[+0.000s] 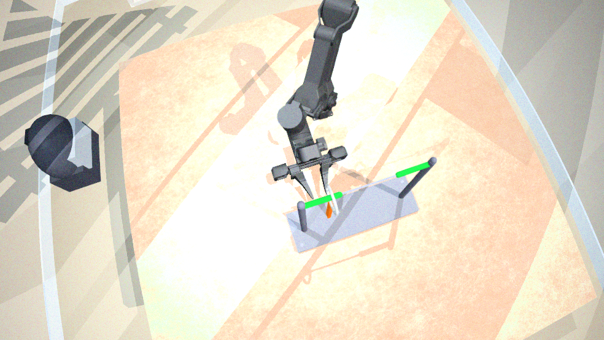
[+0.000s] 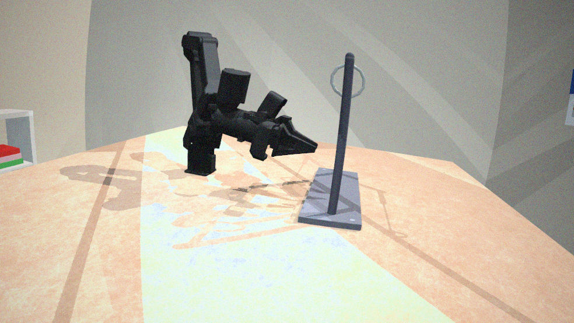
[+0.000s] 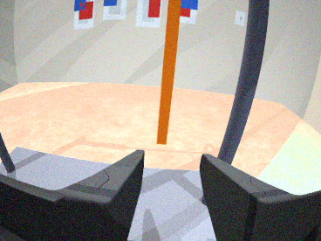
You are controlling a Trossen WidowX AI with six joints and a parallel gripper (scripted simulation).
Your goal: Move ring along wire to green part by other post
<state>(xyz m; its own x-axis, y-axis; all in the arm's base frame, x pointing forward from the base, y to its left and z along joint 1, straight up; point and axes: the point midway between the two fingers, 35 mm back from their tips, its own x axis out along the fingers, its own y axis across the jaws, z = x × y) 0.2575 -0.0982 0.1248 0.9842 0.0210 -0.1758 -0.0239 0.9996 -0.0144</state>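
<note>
The pale ring (image 1: 336,210) (image 2: 364,81) hangs around the green part (image 1: 317,201) of the wire beside the left post (image 1: 302,220) (image 2: 343,120) (image 3: 250,65) of the top view. Its orange handle (image 1: 329,210) (image 3: 167,79) points down, and is hidden in the exterior view. My gripper (image 1: 320,195) (image 2: 316,147) (image 3: 173,159) is partly open with nothing between its fingers. It is on the robot's side of the stand, below wire height. In the wrist view the handle stands ahead, beyond and above the fingertips. The other green part (image 1: 413,169) adjoins the far post (image 1: 416,179) (image 3: 5,153).
The thin grey wire (image 1: 367,185) runs between the green parts. Both posts rise from a grey base plate (image 1: 363,211) (image 2: 349,192). A dark rounded object (image 1: 50,145) stands at the left in the top view. A shelf (image 2: 24,116) is at the left edge of the exterior view.
</note>
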